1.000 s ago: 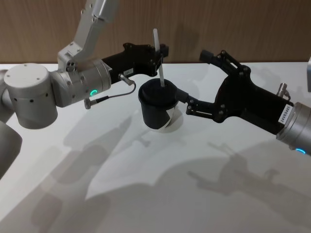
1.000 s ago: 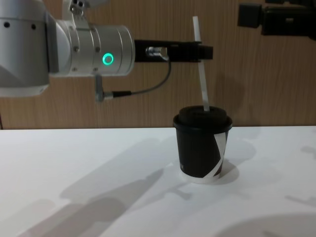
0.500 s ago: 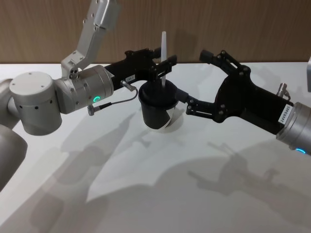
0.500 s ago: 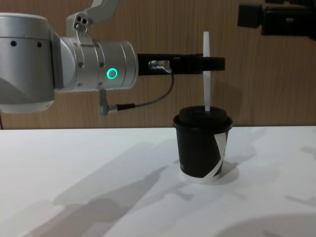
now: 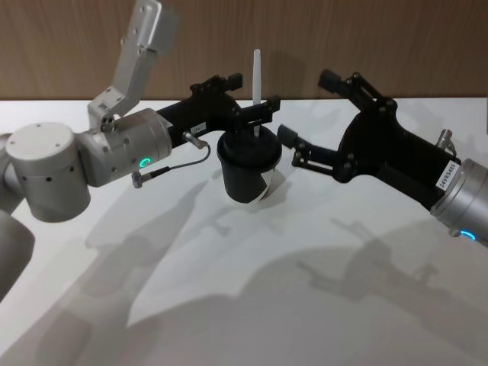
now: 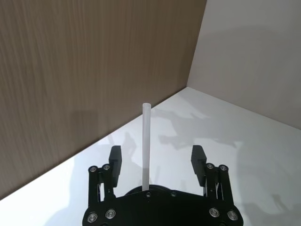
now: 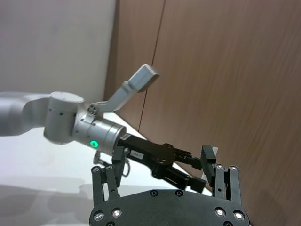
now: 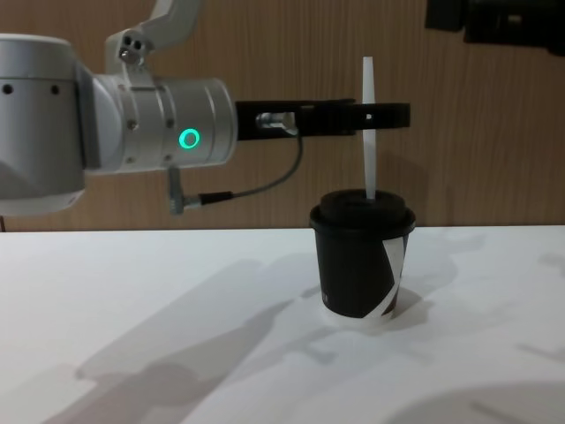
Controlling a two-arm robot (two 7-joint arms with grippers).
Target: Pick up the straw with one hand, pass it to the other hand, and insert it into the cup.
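The black cup (image 5: pixel 248 171) with its lid stands upright on the white table. The white straw (image 5: pixel 256 88) rises straight up out of the lid. My left gripper (image 5: pixel 250 95) is level with the straw's middle and open. Its fingers flank the straw without touching it, as the left wrist view shows with the straw (image 6: pixel 146 141) between the spread fingers of the left gripper (image 6: pixel 156 153). From the side, the straw (image 8: pixel 368 124) rises from the cup (image 8: pixel 362 265). My right gripper (image 5: pixel 307 107) hovers open just right of the cup, clear of it.
The white table (image 5: pixel 229 290) runs wide in front of the cup, crossed by arm shadows. A wooden wall (image 5: pixel 381 38) stands close behind. A thin grey cable (image 5: pixel 179 152) loops under the left wrist. The left arm (image 7: pixel 70 122) reaches across in the right wrist view.
The straw went from tilted to upright and slid lower into the lid. My left gripper's fingers spread off it. My right gripper drew away from the cup's side and rose slightly.
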